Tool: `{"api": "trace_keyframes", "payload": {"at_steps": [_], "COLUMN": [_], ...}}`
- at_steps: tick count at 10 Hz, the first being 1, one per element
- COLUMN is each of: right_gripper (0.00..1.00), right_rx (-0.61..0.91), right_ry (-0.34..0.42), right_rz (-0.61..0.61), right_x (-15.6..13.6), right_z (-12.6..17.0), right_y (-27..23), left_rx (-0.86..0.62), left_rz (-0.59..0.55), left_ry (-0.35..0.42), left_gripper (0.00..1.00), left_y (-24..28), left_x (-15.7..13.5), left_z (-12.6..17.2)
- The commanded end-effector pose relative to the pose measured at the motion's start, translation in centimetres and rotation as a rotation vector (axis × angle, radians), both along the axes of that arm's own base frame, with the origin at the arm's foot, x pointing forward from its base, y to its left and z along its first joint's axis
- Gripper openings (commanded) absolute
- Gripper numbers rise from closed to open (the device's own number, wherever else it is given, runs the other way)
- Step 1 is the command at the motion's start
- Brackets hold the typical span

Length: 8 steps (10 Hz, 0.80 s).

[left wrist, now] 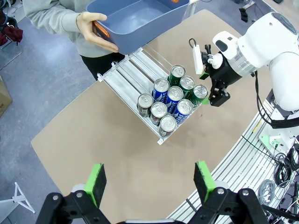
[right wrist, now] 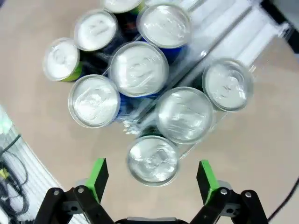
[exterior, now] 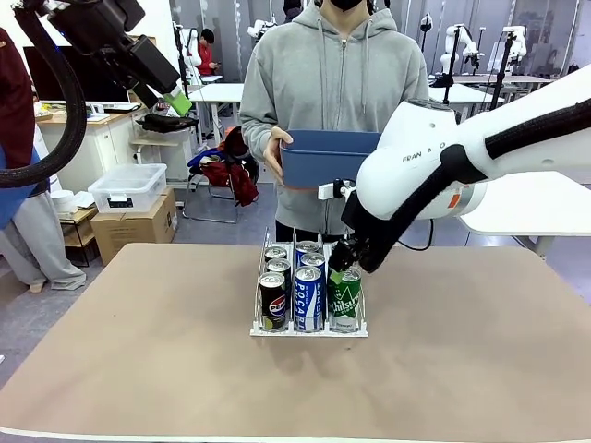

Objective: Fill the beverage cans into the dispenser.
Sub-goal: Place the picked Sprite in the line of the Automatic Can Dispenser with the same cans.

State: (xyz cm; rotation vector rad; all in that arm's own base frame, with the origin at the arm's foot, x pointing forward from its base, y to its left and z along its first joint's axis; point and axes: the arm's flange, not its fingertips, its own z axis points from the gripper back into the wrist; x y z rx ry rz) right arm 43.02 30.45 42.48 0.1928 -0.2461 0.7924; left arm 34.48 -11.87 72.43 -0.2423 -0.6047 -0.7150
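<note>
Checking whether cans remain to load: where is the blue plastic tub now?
In the front view the blue plastic tub is held in the person's hands at the table's far side, above and behind the clear-railed dispenser; the left wrist view shows no cans inside.

Beverage cans [exterior: 308, 297] are glossy printed aluminium with brushed silver tops [right wrist: 138, 69]; dispenser [left wrist: 131, 77] is thin clear and white plastic rails, shiny. Bench [exterior: 138, 360] is matt tan, smooth; blue tub [left wrist: 140, 18] is matt plastic. Person's hoodie [exterior: 332, 78] is soft grey cloth.
</note>
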Motion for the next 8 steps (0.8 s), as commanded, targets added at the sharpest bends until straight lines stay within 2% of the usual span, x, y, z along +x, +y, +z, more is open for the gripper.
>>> {"api": "trace_keyframes", "payload": {"at_steps": [1,2,3,4,6,7,8], "right_gripper": [1.00,1.00,1.00,1.00,1.00,1.00,1.00], "right_rx": [0.050,0.067,0.089,0.110,0.131,0.188,0.176], "right_ry": [0.049,0.001,-0.041,-0.025,0.018,-0.018,-0.040], "right_rz": [0.211,0.274,0.233,0.243,0.343,0.314,0.293], "right_x": [-2.0,-0.9,-0.3,-2.0,-2.0,-2.3,-2.0], "right_z": [2.2,3.1,3.8,5.1,8.8,9.9,12.6], "right_y": [-1.6,-2.5,-1.8,-2.2,-5.8,-5.3,-7.6], "left_rx": [-0.011,-0.011,-0.011,-0.011,-0.011,-0.011,-0.011], "left_rz": [-0.008,-0.008,-0.008,-0.008,-0.008,-0.008,-0.008], "left_ry": [0.005,0.005,0.005,0.005,0.005,0.005,0.005], "left_gripper": [1.00,1.00,1.00,1.00,1.00,1.00,1.00], "left_y": [0.2,0.2,0.2,0.2,0.2,0.2,0.2], "left_x": [0.1,0.1,0.1,0.1,0.1,0.1,0.1], "left_z": [0.0,0.0,0.0,0.0,0.0,0.0,0.0]}}
